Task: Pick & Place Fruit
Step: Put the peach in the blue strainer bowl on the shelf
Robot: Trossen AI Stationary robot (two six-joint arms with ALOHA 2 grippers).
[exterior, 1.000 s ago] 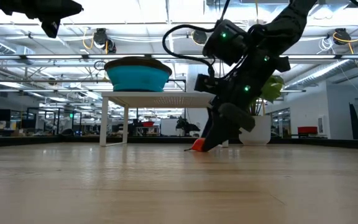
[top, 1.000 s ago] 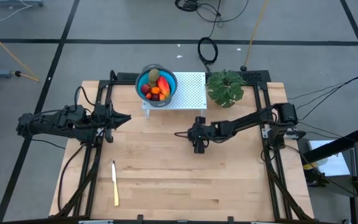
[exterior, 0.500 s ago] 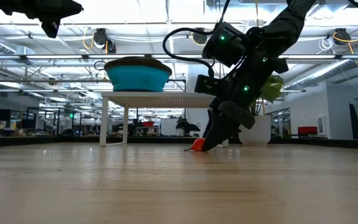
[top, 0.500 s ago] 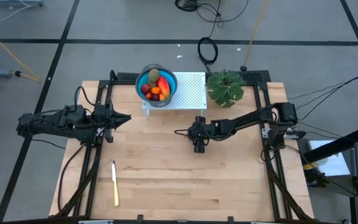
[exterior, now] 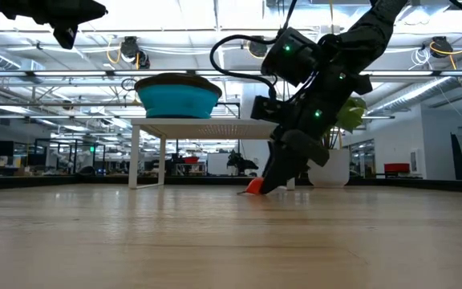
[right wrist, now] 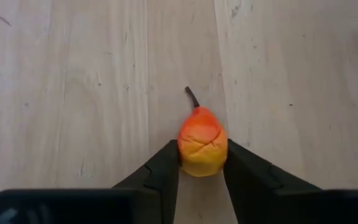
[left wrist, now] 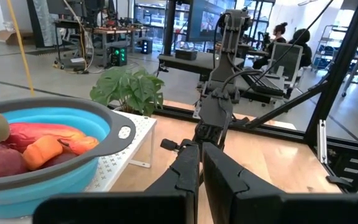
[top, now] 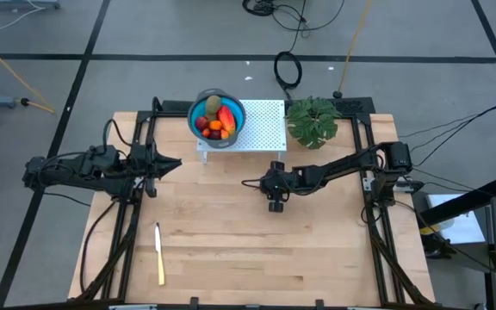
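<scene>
The blue bowl (top: 217, 113) at twelve o'clock is holding fruit (top: 215, 123). My right gripper (right wrist: 202, 163) is pinching a small orange pear (right wrist: 202, 140) on the counter (top: 231, 250); my left gripper (top: 172, 163) is waiting clenched at nine o'clock.

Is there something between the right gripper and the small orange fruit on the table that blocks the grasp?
Nothing visible does. In the right wrist view the small orange fruit already sits between the two fingers of the right gripper, which press on its sides, on bare wooden table. The left gripper waits near the table's left edge.
</scene>
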